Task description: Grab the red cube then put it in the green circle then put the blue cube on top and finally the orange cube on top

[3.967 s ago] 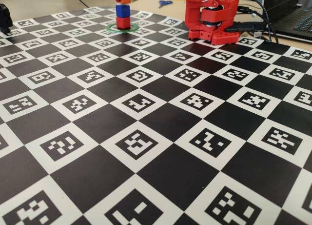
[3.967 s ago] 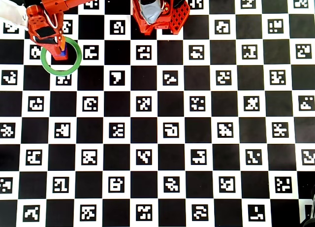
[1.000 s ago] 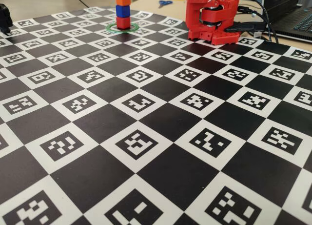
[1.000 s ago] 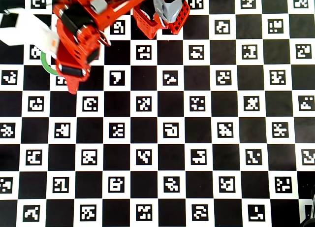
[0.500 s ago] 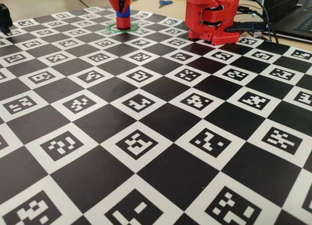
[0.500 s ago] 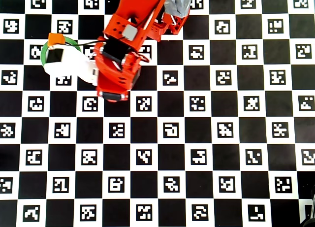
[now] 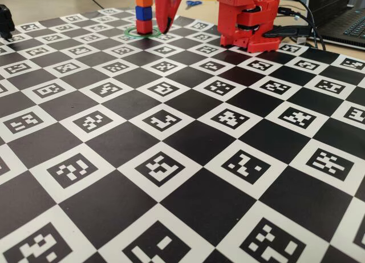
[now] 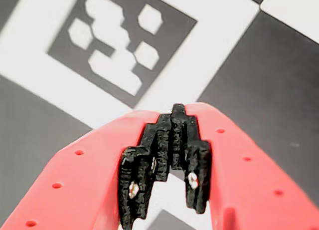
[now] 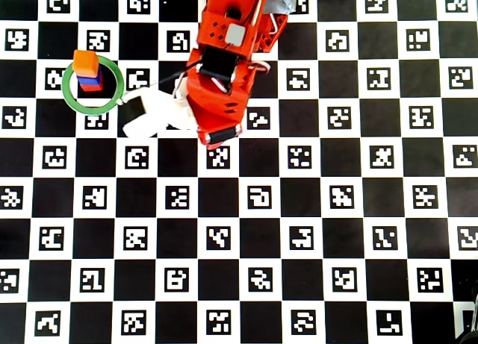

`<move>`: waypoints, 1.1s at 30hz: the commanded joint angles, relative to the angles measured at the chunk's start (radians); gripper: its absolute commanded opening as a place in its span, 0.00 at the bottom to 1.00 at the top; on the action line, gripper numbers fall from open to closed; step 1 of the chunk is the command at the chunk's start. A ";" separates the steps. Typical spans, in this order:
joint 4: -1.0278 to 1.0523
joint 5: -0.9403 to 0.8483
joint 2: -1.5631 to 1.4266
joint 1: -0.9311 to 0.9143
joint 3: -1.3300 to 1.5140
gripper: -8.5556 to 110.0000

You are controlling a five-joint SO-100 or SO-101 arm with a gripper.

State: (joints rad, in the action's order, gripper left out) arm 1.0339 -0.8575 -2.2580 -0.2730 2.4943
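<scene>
Pincer (image 8: 172, 113) has swung right off upright cube stack (image 7: 144, 13).

Bright, even indoor light in all three views — no hard shadows on checkerboard (image 7: 171, 132). Fixed view: near squares sharp, far edge softer; low angle stretches squares toward lens. Overhead view: flat, crisp, white squares near blown out; white camera housing on arm (image 9: 224, 75) washed to featureless blob. Wrist view: soft overall — board marker blurred, gripper (image 8: 174, 115) pads sharper, slight sheen on red plastic. Small soft shadow under cube stack in fixed view. No strong edge distortion visible.
</scene>
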 commanded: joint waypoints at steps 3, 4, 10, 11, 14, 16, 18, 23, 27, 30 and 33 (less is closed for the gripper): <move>0.021 -0.135 -0.066 0.012 0.017 0.02; 0.021 -0.144 -0.077 0.012 0.026 0.02; 0.003 -0.175 -0.160 0.029 0.106 0.02; -0.006 -0.179 -0.199 0.032 0.130 0.02; -0.003 -0.204 -0.301 0.046 0.193 0.02; 0.003 -0.225 -0.345 0.052 0.230 0.02; 0.005 -0.261 -0.394 0.060 0.268 0.02; 0.032 -0.339 -0.526 0.092 0.360 0.02; 0.055 -0.388 -0.626 0.124 0.437 0.02; 0.063 -0.445 -0.703 0.141 0.500 0.02; 0.066 -0.483 -0.765 0.155 0.555 0.02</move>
State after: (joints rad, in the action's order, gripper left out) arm 1.0968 -1.3008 -2.9606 -0.1304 3.0373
